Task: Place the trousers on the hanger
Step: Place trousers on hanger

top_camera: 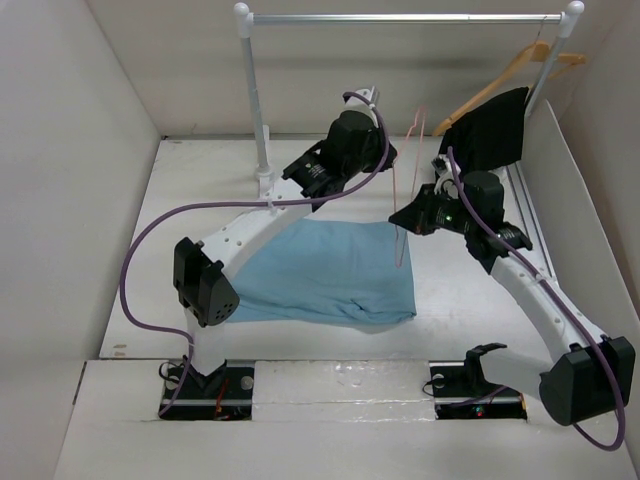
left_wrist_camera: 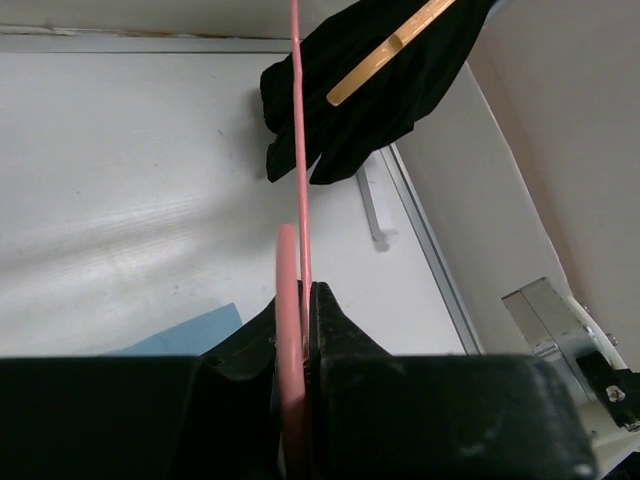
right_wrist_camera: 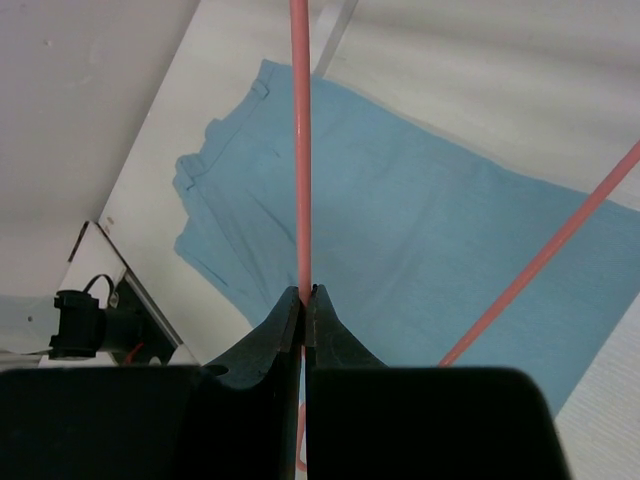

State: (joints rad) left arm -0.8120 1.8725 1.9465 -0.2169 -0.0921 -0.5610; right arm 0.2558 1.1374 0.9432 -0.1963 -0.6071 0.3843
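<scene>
The white table (top_camera: 200, 190) carries the light blue trousers (top_camera: 330, 268), folded flat at centre frame and not yet on any hanger. A clothes rail (top_camera: 400, 18) crosses the top, and a black garment (top_camera: 495, 130) hangs at upper right. A pink hanger (right_wrist_camera: 299, 150) stands upright over the trousers' right edge. The left gripper (left_wrist_camera: 298, 300) and the right gripper (right_wrist_camera: 303, 295) are each pinched tight on its wire. The step looks like positioning the hanger. Next, one gripper probably has to release and feed the cloth through. There is open room at left, but the right is crowded.
</scene>
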